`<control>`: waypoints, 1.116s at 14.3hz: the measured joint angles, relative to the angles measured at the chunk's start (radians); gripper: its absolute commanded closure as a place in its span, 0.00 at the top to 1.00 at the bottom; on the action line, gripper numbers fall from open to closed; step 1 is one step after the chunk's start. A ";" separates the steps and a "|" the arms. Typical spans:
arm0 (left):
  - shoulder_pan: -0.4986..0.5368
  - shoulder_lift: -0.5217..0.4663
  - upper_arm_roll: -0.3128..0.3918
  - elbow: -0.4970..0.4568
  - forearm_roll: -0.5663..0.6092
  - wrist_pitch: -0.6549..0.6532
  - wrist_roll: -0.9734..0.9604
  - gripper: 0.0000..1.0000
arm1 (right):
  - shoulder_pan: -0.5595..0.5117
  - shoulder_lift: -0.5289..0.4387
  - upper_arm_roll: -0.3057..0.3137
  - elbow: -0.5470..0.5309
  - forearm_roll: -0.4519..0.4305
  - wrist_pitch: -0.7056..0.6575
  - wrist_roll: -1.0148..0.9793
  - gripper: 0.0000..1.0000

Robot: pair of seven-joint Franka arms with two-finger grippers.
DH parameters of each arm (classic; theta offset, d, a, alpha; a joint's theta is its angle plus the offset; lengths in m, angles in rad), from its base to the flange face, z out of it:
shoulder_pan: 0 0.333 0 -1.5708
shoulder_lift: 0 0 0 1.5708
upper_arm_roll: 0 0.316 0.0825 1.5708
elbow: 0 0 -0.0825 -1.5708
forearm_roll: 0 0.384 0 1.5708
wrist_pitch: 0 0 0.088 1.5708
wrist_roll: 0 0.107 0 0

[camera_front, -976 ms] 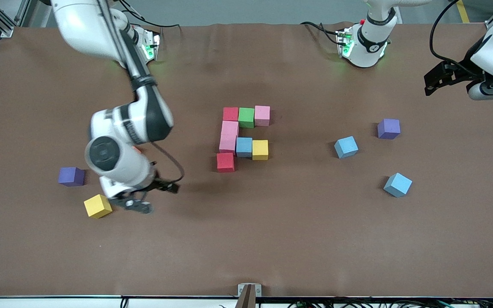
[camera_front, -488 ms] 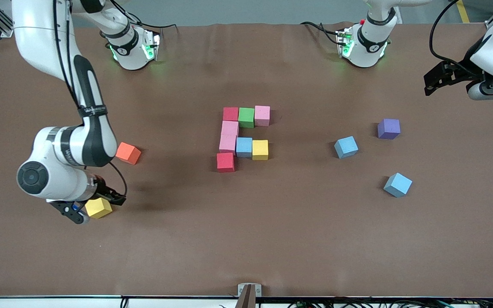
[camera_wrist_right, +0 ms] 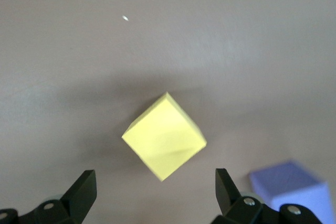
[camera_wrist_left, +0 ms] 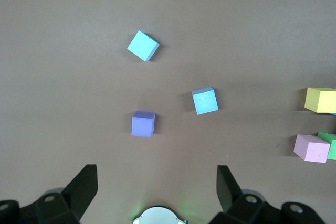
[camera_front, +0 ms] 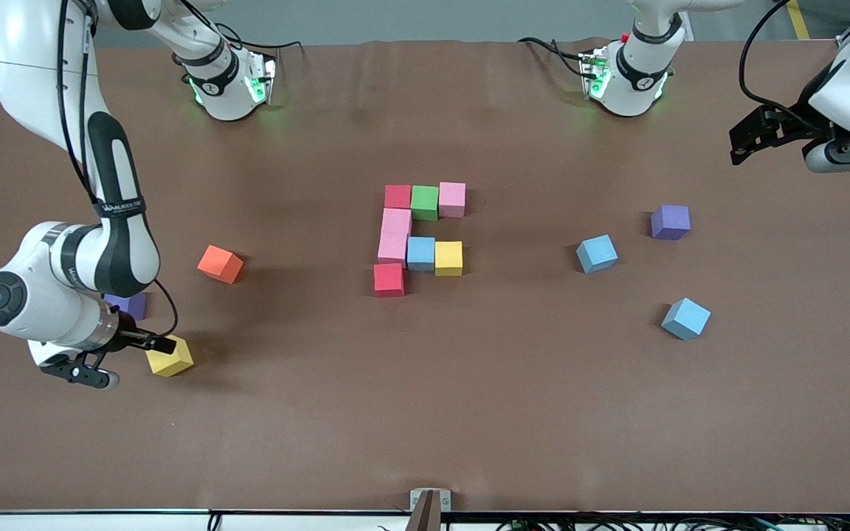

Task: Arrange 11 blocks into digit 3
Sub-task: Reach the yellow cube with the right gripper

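Eight of the blocks touch in a partial figure at the table's middle: red (camera_front: 398, 196), green (camera_front: 425, 201) and pink (camera_front: 452, 198) in one row, two pinks (camera_front: 394, 234) down one side, then blue (camera_front: 420, 252), yellow (camera_front: 448, 258) and a red (camera_front: 389, 279). Loose are two light blue blocks (camera_front: 597, 253) (camera_front: 686, 318) and a tilted yellow block (camera_front: 169, 356) (camera_wrist_right: 164, 135). My right gripper (camera_front: 85, 372) (camera_wrist_right: 155, 192) hangs open beside that yellow block. My left gripper (camera_front: 827, 156) (camera_wrist_left: 156, 187) waits open at the left arm's end, high over the table.
An orange cube (camera_front: 220, 263) lies between the yellow block and the figure. One purple cube (camera_front: 128, 304) (camera_wrist_right: 289, 184) sits partly under the right arm, another (camera_front: 670, 222) (camera_wrist_left: 143, 124) near the light blue blocks (camera_wrist_left: 205, 100).
The right arm has swung toward its own end of the table, passing over the loose yellow block and uncovering the orange cube. The left arm and all cubes stayed put.
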State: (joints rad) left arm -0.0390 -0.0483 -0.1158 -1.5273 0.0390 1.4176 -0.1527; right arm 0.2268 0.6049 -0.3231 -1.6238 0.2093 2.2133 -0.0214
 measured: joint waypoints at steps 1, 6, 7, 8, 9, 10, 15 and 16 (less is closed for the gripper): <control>0.000 0.000 -0.001 0.000 0.000 0.000 -0.001 1.00 | -0.002 0.000 0.000 0.000 0.000 0.012 -0.077 1.00; 0.002 0.000 0.003 0.000 0.002 0.013 -0.005 1.00 | -0.002 0.022 0.007 -0.010 0.000 0.019 -0.440 1.00; 0.002 0.000 0.003 0.000 0.009 0.018 -0.005 1.00 | -0.002 0.031 0.007 -0.011 0.000 0.021 -0.506 1.00; 0.002 0.001 0.002 0.001 0.022 0.025 -0.005 1.00 | -0.002 0.040 0.007 -0.011 0.000 0.024 -0.546 1.00; 0.002 0.001 0.002 0.004 0.029 0.032 -0.004 1.00 | -0.002 0.047 0.007 -0.011 0.000 0.028 -0.567 1.00; 0.002 0.001 0.002 0.008 0.029 0.035 -0.004 1.00 | -0.002 0.051 0.007 -0.011 0.000 0.030 -0.578 1.00; 0.001 0.020 0.000 0.011 0.029 0.062 -0.002 1.00 | -0.002 0.074 0.010 -0.011 -0.015 0.097 -0.592 1.00; 0.001 0.025 -0.001 0.011 0.029 0.065 -0.002 1.00 | -0.002 0.079 0.010 -0.011 -0.015 0.102 -0.592 1.00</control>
State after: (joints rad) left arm -0.0380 -0.0232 -0.1164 -1.5163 0.0680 1.4823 -0.1546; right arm 0.2248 0.6839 -0.3130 -1.6348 0.1938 2.3152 -0.6138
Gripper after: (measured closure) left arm 0.000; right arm 0.000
